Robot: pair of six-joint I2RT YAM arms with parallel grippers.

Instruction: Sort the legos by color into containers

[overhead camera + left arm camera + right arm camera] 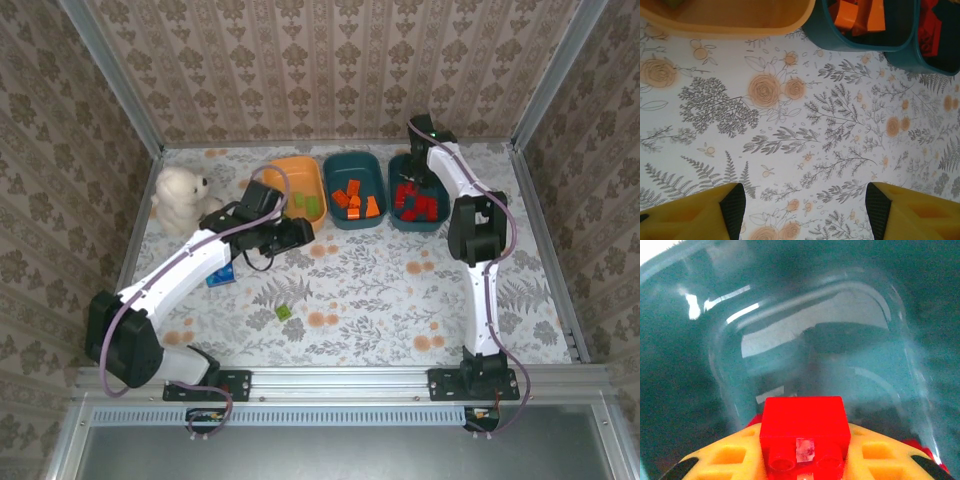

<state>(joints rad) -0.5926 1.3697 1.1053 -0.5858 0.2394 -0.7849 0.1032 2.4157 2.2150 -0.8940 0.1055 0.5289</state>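
On the table near the arm bases, loose green lego (284,312): lying alone, well apart from every tray, waiting to be picked up.
Blue block (222,275): sitting just beside the left arm, likely needing no tray.
Open room: stretching wide and bare between the bases and the trays.
Left gripper (805,210): hanging over bare table just in front of the orange tray (290,160), jaws standing about half apart, holding nothing.
Teddy bear (180,198): sitting far left, near the orange tray.
Sorted legos: lying by color, green in the orange tray, orange in the middle teal tray (355,155), red in the right teal tray (685,370).
Right gripper (805,467): pinching a red lego (805,432), jaws nearly closed on it, hanging inside the right teal tray.
Step in hand: looking like dropping the red lego; going best by keeping low, away from the rim, and opening slowly to stop bouncing.
Edges: crowding in at the far side, trays sitting close together, back wall just behind; lifting straight up first looking safest.
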